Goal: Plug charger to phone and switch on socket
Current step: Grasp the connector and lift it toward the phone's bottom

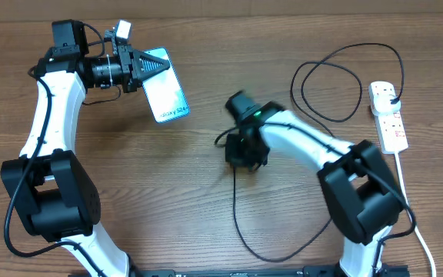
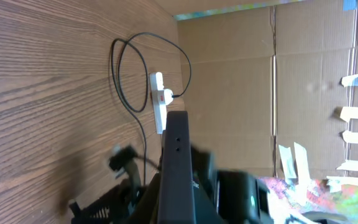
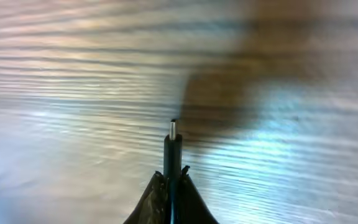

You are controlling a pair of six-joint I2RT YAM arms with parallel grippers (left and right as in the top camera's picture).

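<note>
My left gripper (image 1: 146, 68) is shut on the far end of the light blue phone (image 1: 164, 86) and holds it at the upper left of the table. In the left wrist view the phone (image 2: 178, 163) shows edge-on as a dark slab between the jaws. At the table's middle, my right gripper (image 1: 245, 157) points down and is shut on the charger (image 1: 235, 206). Its slim connector tip (image 3: 173, 144) sticks out past the fingertips, just above the wood. The white socket (image 1: 388, 115) lies at the far right with the charger's white plug head (image 1: 391, 98) in it.
The black cable loops on the table left of the socket (image 2: 159, 103) and trails in a long curve toward the front edge. A thick white cord (image 1: 403, 188) runs from the socket toward the front right. Cardboard walls (image 2: 272, 93) stand behind the table.
</note>
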